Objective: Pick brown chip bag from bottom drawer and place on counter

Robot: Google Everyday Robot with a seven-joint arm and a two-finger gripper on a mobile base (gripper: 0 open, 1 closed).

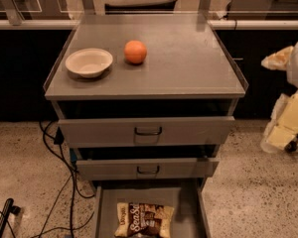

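Observation:
The brown chip bag (144, 220) lies flat on the floor of the open bottom drawer (186, 217), at the bottom of the view, with its "Sea Salt" lettering facing up. The counter (184, 58) is the grey top of the cabinet above it. My gripper (283, 130) hangs at the right edge of the view, beside the cabinet above the height of the counter. It is well apart from the bag and nothing shows in it.
A cream bowl (89, 62) and an orange (135, 51) sit on the left half of the counter. The two upper drawers (148, 131) stand slightly pulled out above the bottom one. Black cables (59, 182) run over the speckled floor at the left.

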